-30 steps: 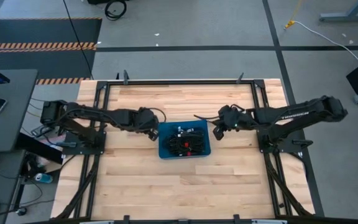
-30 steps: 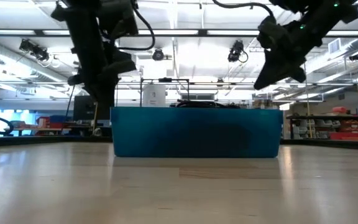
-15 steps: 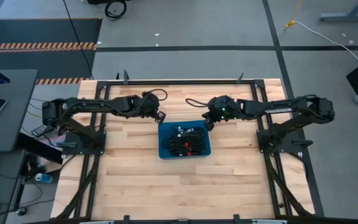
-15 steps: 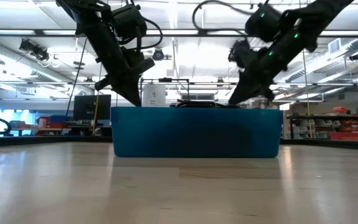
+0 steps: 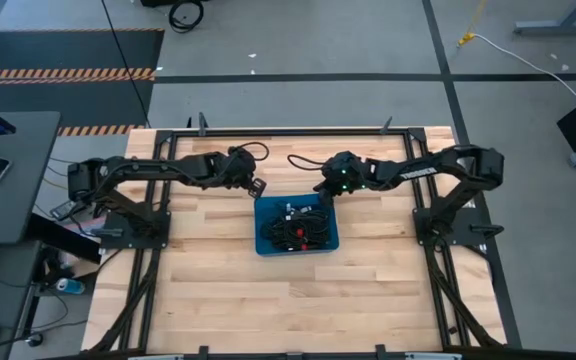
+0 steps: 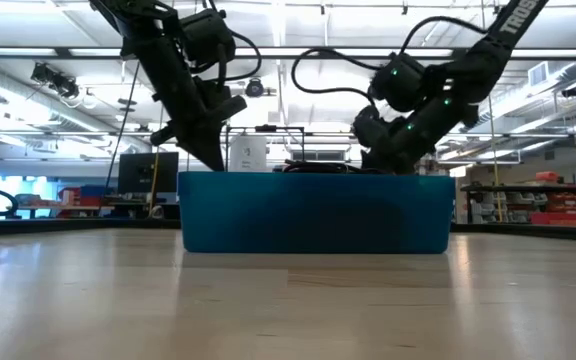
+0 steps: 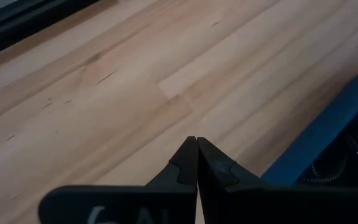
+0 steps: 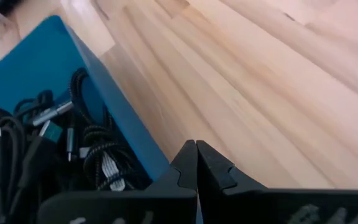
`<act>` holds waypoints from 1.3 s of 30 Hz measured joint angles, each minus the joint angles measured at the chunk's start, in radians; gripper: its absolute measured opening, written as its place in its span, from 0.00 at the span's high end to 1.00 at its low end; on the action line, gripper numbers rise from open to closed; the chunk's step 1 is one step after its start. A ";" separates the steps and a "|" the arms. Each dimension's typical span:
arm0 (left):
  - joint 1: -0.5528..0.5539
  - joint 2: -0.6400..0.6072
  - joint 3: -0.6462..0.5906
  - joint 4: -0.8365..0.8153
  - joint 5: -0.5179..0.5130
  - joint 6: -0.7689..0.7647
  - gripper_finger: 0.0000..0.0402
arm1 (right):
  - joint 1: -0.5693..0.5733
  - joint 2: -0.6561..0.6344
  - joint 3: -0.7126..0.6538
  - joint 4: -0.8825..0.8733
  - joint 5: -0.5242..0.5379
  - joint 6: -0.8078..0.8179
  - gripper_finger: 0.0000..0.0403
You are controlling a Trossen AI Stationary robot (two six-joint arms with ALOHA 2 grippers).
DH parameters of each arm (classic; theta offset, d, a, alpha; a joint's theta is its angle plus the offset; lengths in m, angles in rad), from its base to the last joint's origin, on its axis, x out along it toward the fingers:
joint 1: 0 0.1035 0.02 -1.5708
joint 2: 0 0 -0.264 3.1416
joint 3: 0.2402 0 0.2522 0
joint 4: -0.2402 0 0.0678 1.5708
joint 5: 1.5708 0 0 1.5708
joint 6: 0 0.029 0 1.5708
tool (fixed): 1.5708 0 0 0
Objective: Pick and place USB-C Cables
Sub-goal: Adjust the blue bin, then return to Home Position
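Several black USB-C cables (image 5: pixel 299 229), some bound with red ties, lie tangled in a blue tray (image 5: pixel 262 243) at the table's middle. The right wrist view shows them coiled against the tray's wall (image 8: pixel 98 74). My left gripper (image 5: pixel 259 187) is shut and hovers over bare wood just beyond the tray's far left corner (image 7: pixel 328 134). My right gripper (image 5: pixel 319 191) is shut and slants down just outside the tray's far right corner. In the low view both grippers (image 6: pixel 216 163) (image 6: pixel 368 160) hang behind the tray's rim (image 6: pixel 318 175). Neither holds anything.
A black metal frame (image 5: pixel 288 131) runs round the wooden table (image 5: pixel 298 300). The wood shows bare in front of the tray and to both sides. Each arm's base (image 5: pixel 133 225) (image 5: pixel 448 225) stands at its own table edge.
My left gripper swung from the tray's left side toward the far edge, then stayed still. My right gripper swung from the tray's right side toward the far edge and leftward, sinking to the tray's far right corner. Both stayed shut. The tray and cables have not moved.
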 joint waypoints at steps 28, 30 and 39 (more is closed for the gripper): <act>-0.016 -0.001 0.000 -0.189 0.025 -0.024 1.00 | -0.011 -0.203 0.013 0.033 -0.070 0.006 1.00; -0.035 -0.020 -0.002 -0.219 0.044 -0.036 1.00 | -0.014 -0.297 0.039 0.036 -0.075 -0.013 1.00; -0.224 -0.296 -0.001 -0.192 -0.101 -0.064 1.00 | -0.013 -0.690 0.190 -0.118 -0.069 -0.161 1.00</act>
